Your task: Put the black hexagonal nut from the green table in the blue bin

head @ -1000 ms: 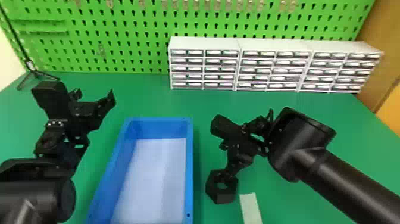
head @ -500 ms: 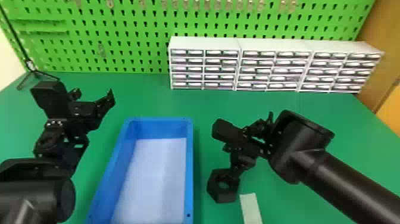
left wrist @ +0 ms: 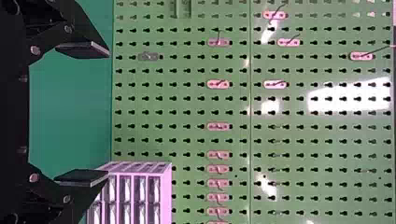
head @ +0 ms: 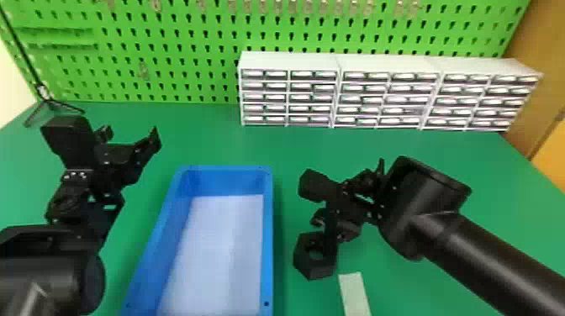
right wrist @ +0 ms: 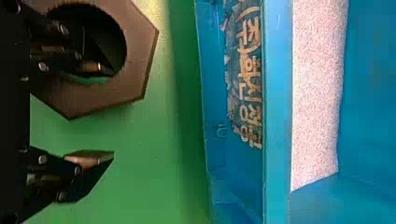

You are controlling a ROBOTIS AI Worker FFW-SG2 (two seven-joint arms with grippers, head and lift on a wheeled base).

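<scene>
The left gripper stands open left of the blue bin, above the green table. In the left wrist view, the fingers of the left gripper are wide apart with nothing between them. Right of the bin, the right gripper is over the black hexagonal nut. In the right wrist view, the right gripper is open; one finger overlaps the hole of the nut, the other is clear of it. Whether that finger touches the nut I cannot tell. The bin is beside them.
White drawer units line the table's back edge before a green pegboard. A pale strip lies on the table near the nut. A thin black tripod stand is at the back left.
In the head view the nut has shifted slightly farther from the robot and a little right, and the right gripper has turned slightly. The left arm is still.
</scene>
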